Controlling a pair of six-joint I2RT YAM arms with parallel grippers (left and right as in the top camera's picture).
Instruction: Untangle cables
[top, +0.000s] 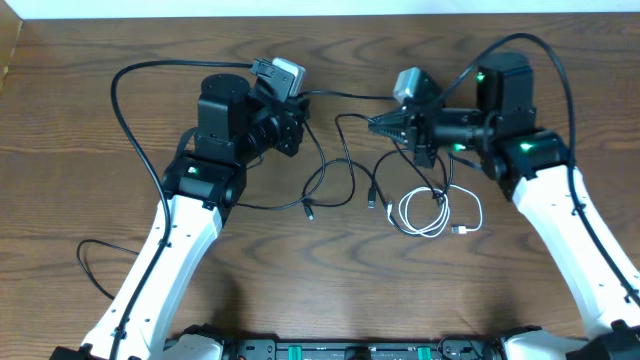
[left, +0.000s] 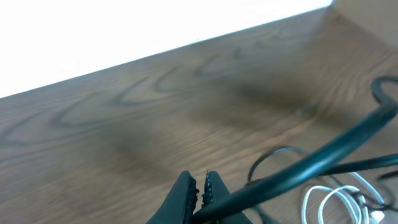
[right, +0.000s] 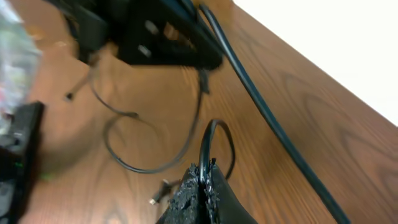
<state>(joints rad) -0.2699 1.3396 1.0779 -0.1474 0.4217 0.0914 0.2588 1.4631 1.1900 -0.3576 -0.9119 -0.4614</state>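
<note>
Because your left hand (left: 199, 182) clenches a taut black rubber cord (left: 311, 163) and your right hand (right: 203, 168) a thin looped black cord (right: 203, 146), you look set to pull them apart mid wooden bench (top: 330, 290); coiled white cord (top: 404, 215) lies loose, toward the right edge.

A brown wood-grain table (top: 330, 290) is filling the overhead view, its grain running left to right. A white strip (top: 320, 8) is showing beyond the table's far edge. A black rail (top: 340, 350) with green parts is lying along the near edge.
</note>
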